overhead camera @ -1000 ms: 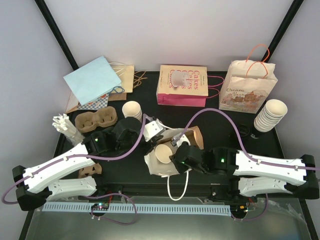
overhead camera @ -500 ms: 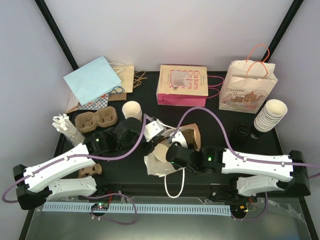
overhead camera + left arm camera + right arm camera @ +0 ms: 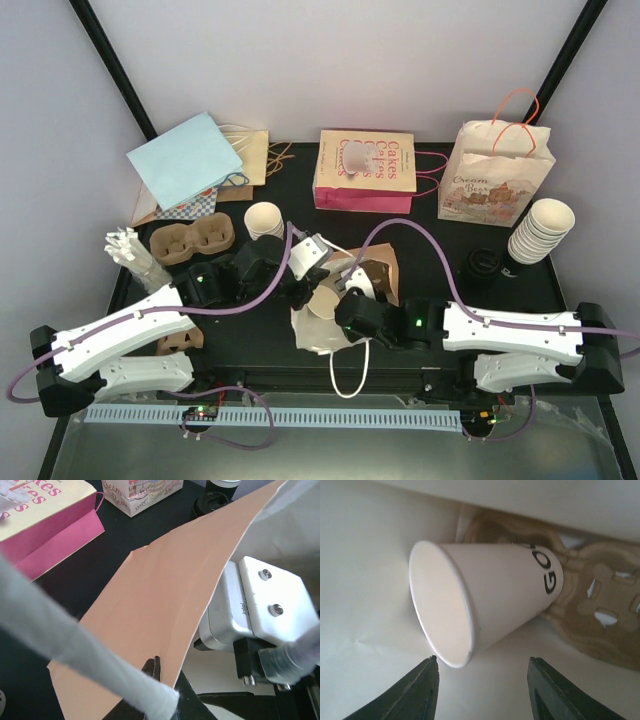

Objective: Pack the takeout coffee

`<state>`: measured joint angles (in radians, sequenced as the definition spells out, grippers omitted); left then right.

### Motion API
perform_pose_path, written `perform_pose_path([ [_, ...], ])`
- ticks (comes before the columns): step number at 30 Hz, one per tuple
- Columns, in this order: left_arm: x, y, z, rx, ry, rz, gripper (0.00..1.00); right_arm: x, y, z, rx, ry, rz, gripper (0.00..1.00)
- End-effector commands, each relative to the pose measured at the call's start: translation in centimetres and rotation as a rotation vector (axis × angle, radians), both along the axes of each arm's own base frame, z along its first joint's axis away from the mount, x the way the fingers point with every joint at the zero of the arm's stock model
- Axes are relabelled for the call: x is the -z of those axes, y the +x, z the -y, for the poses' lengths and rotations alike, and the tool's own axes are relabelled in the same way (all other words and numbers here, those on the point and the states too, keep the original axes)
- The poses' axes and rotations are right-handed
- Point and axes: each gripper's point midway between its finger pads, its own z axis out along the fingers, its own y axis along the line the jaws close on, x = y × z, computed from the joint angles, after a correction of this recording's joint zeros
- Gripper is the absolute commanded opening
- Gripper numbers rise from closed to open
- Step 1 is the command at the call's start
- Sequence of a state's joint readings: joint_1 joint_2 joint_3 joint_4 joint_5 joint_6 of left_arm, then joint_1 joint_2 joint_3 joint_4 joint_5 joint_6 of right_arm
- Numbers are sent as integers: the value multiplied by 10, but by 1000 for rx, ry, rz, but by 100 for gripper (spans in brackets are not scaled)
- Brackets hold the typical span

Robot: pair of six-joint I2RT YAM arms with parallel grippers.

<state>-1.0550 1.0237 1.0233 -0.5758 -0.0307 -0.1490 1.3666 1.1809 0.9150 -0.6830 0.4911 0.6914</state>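
Paper cup [image 3: 485, 600] lies inside white bag [image 3: 365, 555] beside pulp carrier [image 3: 600, 615]; right gripper [image 3: 482, 675] half-open, empty; left gripper [image 3: 167, 677] pinches bag edge; black lid [image 3: 482, 262] unpacked.

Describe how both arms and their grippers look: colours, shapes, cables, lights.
Both the left arm and the right arm have white shell links joined by rounded black joints, each showing a small green light. A lilac cable loops along each arm. The right gripper has dark, tapered, wedge-shaped fingers; the left gripper looks dark as well.
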Motion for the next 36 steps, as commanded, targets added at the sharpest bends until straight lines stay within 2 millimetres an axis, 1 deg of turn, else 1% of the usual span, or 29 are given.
perform_pose_path([
  [1, -24, -1, 9, -3, -96, -1, 2, 2, 1, 2, 31, 78, -27, 53],
  [5, -24, -5, 11, 17, -103, -17, 2, 4, 4, 5, 48, 90, -21, 61],
  [6, -24, -6, 12, 21, -105, -21, 2, 4, 6, 5, 50, 90, -17, 62],
  [9, -24, -7, 14, 20, -111, -34, 2, 5, 8, 1, 52, 90, -9, 61],
  [12, -25, -8, 16, 24, -119, -47, 2, 7, 13, 2, 85, 75, 5, 61],
  [16, -25, -8, 18, 12, -131, -69, 2, -2, 19, 1, 105, 106, 46, 61],
  [19, -23, -4, 19, -18, -126, -93, 1, -12, 17, -6, 59, 168, 66, 60],
  [21, -21, -1, 17, -50, -110, -111, 2, -13, 15, -5, 39, 176, 69, 59],
  [24, -22, 4, 15, -90, -103, -125, 2, -4, 12, -2, 19, 140, 58, 57],
  [27, -28, 4, 16, -90, -122, -125, 2, 9, 11, 6, 48, 86, 29, 57],
  [30, -32, 4, 17, -90, -136, -120, 2, 16, 7, 10, 49, 74, -5, 56],
  [36, -29, 6, 15, -105, -126, -123, 2, 24, -3, 20, 37, 59, -59, 59],
])
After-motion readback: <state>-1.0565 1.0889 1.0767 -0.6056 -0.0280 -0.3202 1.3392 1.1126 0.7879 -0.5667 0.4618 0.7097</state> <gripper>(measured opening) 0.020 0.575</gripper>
